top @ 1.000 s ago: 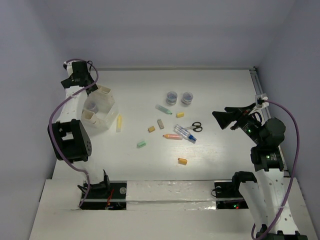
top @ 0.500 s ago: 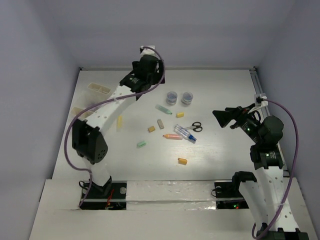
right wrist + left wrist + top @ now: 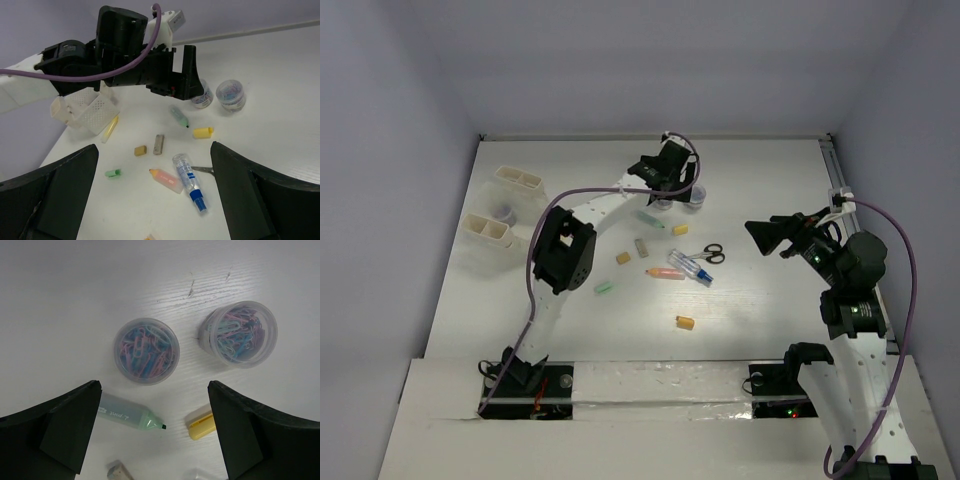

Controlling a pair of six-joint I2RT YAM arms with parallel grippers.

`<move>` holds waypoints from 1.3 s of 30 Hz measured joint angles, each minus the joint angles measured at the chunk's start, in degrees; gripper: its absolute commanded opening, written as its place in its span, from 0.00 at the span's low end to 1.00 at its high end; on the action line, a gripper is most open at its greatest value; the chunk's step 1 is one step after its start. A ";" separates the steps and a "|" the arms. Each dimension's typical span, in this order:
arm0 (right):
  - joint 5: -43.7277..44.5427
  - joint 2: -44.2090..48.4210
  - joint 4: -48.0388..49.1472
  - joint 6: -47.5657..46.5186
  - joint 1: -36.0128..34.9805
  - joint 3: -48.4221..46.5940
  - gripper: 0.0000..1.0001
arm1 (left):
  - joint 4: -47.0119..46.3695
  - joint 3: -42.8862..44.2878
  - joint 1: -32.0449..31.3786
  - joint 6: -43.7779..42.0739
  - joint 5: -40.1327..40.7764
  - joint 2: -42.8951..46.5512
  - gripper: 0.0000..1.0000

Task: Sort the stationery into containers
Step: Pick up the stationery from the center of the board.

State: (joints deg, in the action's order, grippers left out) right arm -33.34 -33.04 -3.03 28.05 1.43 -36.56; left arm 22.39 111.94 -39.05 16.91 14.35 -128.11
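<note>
My left gripper point(image 3: 672, 188) point(image 3: 155, 432) hangs open and empty over two round clear jars of paper clips point(image 3: 145, 351) point(image 3: 242, 334). A green marker point(image 3: 127, 415) point(image 3: 647, 218) and a yellow cap piece point(image 3: 202, 425) lie between its fingers, below them. Mid-table lie a tan eraser point(image 3: 641, 246), yellow eraser point(image 3: 623, 258), orange-pink marker point(image 3: 665, 273), blue-capped pen point(image 3: 692, 267), scissors point(image 3: 710, 253), a green piece point(image 3: 603, 288) and an orange eraser point(image 3: 685, 322). Two off-white bins point(image 3: 518, 178) point(image 3: 487, 229) stand far left. My right gripper point(image 3: 760, 240) point(image 3: 160, 200) is open, empty, raised at right.
A yellow marker point(image 3: 110, 129) lies beside the bins point(image 3: 85, 110), hidden under my left arm's elbow point(image 3: 560, 252) in the top view. A small round jar point(image 3: 503, 212) seems to stand between the bins. A rail point(image 3: 832, 165) runs along the table's right edge.
My left arm has swung from the bins at far left across to the right, over the two jars. The bins stand as far apart as before. The right arm has not moved.
</note>
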 measured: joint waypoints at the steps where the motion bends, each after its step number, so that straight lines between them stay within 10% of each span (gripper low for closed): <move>1: 0.00 0.00 0.00 0.00 0.00 0.00 1.00 | 0.17 0.31 -0.13 0.00 0.02 -0.35 0.86; 17: -0.04 -0.04 0.00 0.02 0.00 0.00 1.00 | 1.33 9.84 0.87 0.74 1.11 -8.79 0.81; 29: -0.09 -0.07 0.00 0.02 0.00 0.00 1.00 | -0.17 6.88 2.19 1.16 1.55 -9.07 0.35; 39: -0.13 -0.35 0.02 0.02 0.00 0.00 1.00 | 3.17 1.84 3.65 -1.03 2.21 1.90 0.34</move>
State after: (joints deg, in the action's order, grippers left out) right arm -33.47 -33.39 -3.01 28.08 1.43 -36.56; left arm 25.56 113.78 -35.40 15.88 16.56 -126.21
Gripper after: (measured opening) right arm 0.995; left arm 0.556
